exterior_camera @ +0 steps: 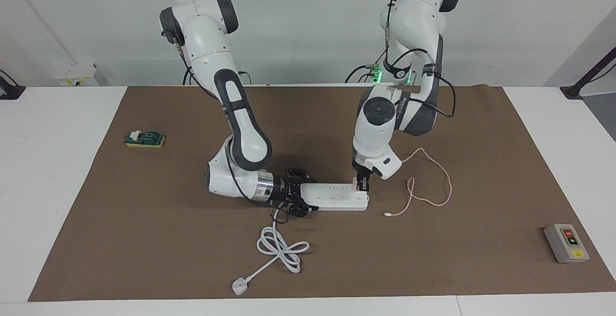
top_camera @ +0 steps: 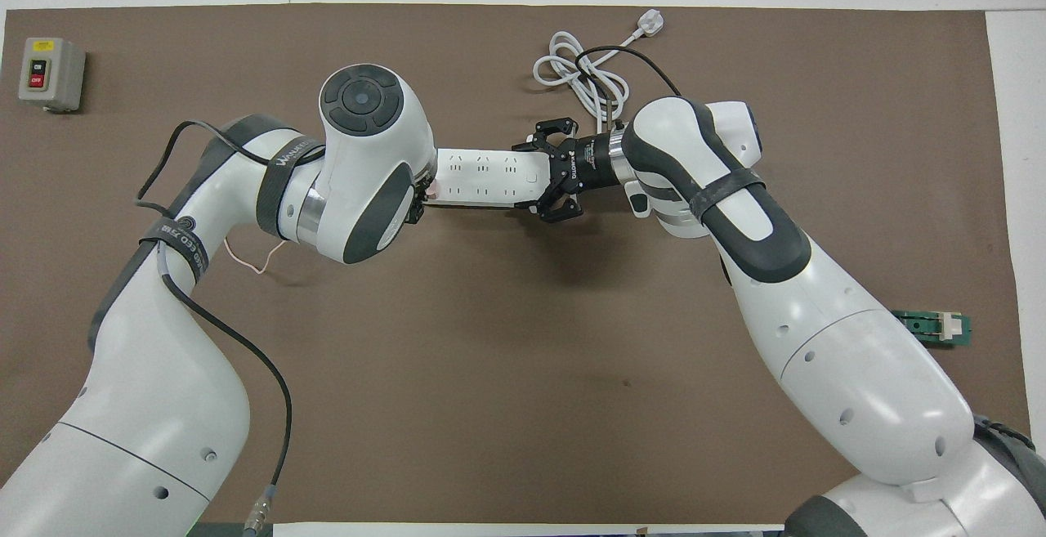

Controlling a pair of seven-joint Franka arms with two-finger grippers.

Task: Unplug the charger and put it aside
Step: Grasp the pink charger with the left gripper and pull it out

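White plug (exterior_camera: pixel 239 286) by the worktop's robot-far edge. Right gripper (exterior_camera: pixel 299 193) clamps the power strip (exterior_camera: pixel 337 196); left gripper (exterior_camera: pixel 362 183) pinches the pink charger (exterior_camera: pixel 355 183), mid-worktop.

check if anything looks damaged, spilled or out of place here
Nothing stands out. The power strip lies flat on the mat, the charger sits in its end socket, and its cable trails loosely beside it.

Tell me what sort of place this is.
Most likely a robotics lab bench: two arms fixed at a white table covered by a brown mat, with staged test props, a power strip, a grey on/off switch box and a small green switch block.
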